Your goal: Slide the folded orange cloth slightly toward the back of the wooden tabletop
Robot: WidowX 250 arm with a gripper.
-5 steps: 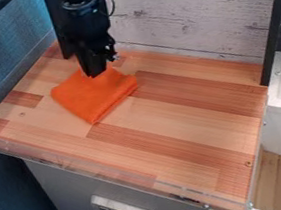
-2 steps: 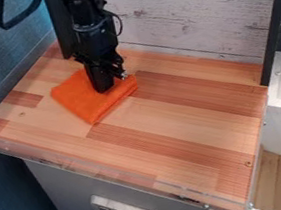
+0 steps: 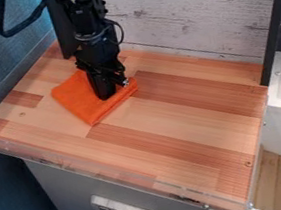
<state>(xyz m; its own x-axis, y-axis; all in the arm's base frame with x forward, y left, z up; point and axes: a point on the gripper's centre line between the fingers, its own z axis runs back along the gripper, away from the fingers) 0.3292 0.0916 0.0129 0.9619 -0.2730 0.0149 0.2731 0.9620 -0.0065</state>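
The black gripper (image 3: 106,95) hangs down from the top left of the camera view, its tip over the middle of a folded orange cloth (image 3: 80,101). It looks to touch the cloth or be just above it. The cloth lies flat on the left rear part of the wooden surface (image 3: 172,117), one corner toward the front edge. The gripper hides part of the cloth's back and middle.
A whitish plank wall (image 3: 183,19) stands behind the surface, with a black post (image 3: 274,18) at the back right. A clear low rim (image 3: 100,168) runs along the front edge. The blue wall (image 3: 1,64) is at left.
The gripper has come down and forward, from the cloth's back edge to over its middle. The cloth lies where it was.
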